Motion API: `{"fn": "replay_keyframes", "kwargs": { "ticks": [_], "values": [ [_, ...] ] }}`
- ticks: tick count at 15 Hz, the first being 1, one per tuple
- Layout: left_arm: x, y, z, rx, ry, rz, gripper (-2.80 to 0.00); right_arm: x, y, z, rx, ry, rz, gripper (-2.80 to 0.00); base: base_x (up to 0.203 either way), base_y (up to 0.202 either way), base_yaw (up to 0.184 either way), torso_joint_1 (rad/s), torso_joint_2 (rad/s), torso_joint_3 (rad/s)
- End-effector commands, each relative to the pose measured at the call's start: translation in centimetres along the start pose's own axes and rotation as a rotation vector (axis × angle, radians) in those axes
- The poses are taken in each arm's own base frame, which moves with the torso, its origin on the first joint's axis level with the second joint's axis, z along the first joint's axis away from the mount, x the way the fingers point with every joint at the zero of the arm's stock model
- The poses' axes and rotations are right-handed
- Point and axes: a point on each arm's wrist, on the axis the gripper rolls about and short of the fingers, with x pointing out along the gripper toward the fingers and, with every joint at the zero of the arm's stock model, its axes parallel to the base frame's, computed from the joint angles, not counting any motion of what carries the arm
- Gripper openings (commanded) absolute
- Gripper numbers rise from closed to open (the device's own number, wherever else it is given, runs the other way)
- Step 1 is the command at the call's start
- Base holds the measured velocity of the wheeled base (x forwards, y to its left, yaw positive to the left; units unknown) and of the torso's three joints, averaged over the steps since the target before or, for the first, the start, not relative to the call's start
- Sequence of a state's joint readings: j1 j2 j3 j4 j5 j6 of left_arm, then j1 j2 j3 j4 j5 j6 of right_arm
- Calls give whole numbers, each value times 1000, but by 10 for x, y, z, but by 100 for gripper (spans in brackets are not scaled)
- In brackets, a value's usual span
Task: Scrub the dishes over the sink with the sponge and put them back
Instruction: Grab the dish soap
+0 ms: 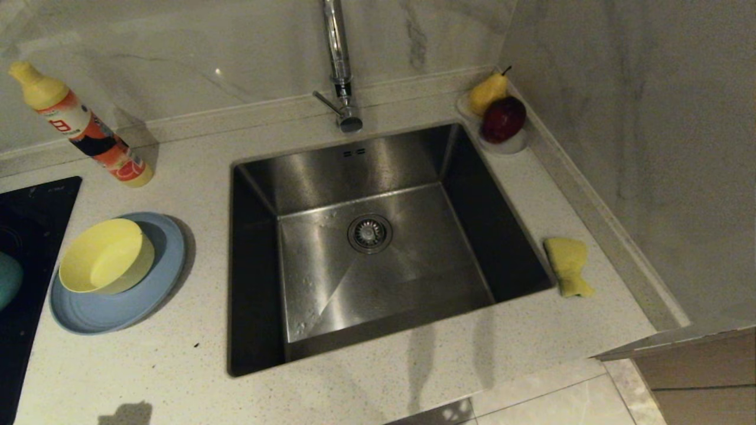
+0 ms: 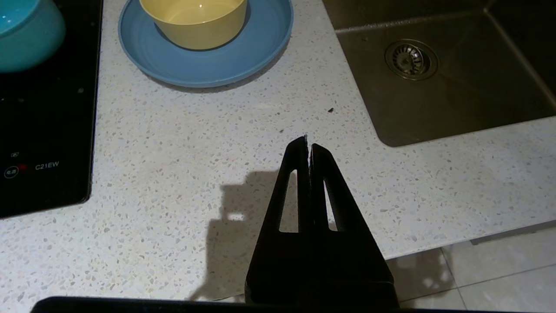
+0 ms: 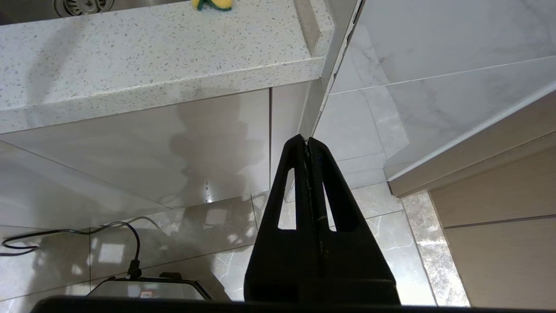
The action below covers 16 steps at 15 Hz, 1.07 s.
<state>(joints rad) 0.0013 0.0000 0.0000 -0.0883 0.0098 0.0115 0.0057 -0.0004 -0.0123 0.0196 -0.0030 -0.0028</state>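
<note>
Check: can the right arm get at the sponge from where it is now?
Probably yes. The sponge lies alone on the counter right of the sink, nothing on or against it. The right gripper, fingers shut, hangs just past the counter edge, above counter height, so it must open first.

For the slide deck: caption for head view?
Empty sink between stacked yellow bowl on blue plate and sponge.

Steel, stone and gloss

Brushed stainless sink (image 1: 378,248), chrome tap (image 1: 338,53), speckled stone counter (image 1: 177,366), glossy marble wall (image 1: 638,118), smooth matt bowl (image 1: 106,257).
</note>
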Motion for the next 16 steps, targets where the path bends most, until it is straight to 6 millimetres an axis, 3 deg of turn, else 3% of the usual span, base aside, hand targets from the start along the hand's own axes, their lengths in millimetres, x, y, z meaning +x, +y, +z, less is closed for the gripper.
{"fn": "replay_keyframes", "kwargs": {
  "ticks": [1,5,6,10,14,16],
  "values": [
    [2,0,-10,-3,37,6,-280,0,0,0,0,-1,0,-280,0,0,0,0,0,0],
    [2,0,-9,5,28,15,-280,0,0,0,0,-1,0,-280,0,0,0,0,0,0],
    [0,0,0,7,2,19,-280,0,0,0,0,-2,0,-280,0,0,0,0,0,0],
    [-5,1,79,7,-108,14,-280,0,0,0,0,-2,0,-280,0,0,0,0,0,0],
    [34,2,138,3,-28,17,-280,0,0,0,0,-1,0,-280,0,0,0,0,0,0],
    [70,2,161,-6,29,39,-280,0,0,0,0,-1,0,-280,0,0,0,0,0,0]
  ]
}}
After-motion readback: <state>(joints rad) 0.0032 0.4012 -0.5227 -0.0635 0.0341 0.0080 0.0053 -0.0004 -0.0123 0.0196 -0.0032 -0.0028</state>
